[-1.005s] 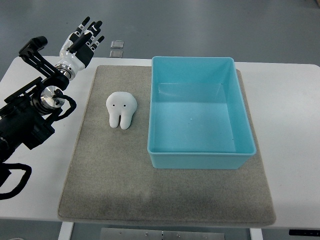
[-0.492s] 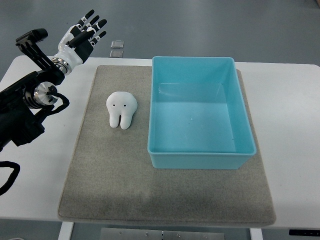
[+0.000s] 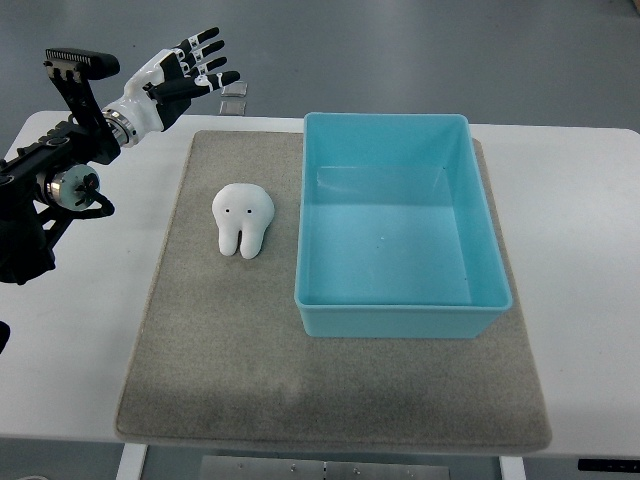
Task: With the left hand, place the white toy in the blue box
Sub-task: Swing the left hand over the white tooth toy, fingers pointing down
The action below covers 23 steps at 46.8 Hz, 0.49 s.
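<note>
The blue box (image 3: 400,225), a smooth rectangular plastic tub, holds nothing. Just left of it, apart, the tooth-shaped white toy (image 3: 243,220) lies on the felt-like grey mat (image 3: 250,380) covering the white counter (image 3: 580,250). The left robot hand (image 3: 190,72) hovers past the mat's far-left corner, fingers spread, empty.

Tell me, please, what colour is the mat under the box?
Grey-beige, plain: the mat shows clearly in the top view.

White tooth-shaped toy (image 3: 243,220) lies just left of empty blue box (image 3: 400,306).
</note>
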Tool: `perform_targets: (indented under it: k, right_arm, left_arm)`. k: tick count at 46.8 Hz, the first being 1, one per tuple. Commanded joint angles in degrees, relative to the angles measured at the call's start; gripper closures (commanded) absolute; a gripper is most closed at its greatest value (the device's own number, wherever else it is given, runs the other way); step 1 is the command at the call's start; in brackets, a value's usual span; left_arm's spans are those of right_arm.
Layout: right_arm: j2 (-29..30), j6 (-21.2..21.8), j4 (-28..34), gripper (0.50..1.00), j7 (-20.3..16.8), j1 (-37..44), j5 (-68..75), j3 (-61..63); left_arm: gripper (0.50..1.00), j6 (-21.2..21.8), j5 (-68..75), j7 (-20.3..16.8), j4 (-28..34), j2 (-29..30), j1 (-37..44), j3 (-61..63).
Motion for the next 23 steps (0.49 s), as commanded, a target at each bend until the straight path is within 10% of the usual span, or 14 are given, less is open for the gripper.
perform_targets:
  k: [1,23]
  right_arm:
    - [0.0,0.0,0.0,0.564,0.0,0.0,0.0,0.0]
    - [0.0,0.0,0.0,0.564,0.0,0.0,0.0,0.0]
  left_arm:
    - [0.508,-0.4,3.2,0.0,-3.6,2.9,-1.0,3.6]
    - [0.510,-7.2,25.7,0.2,-17.6,13.8,-5.3,11.0]
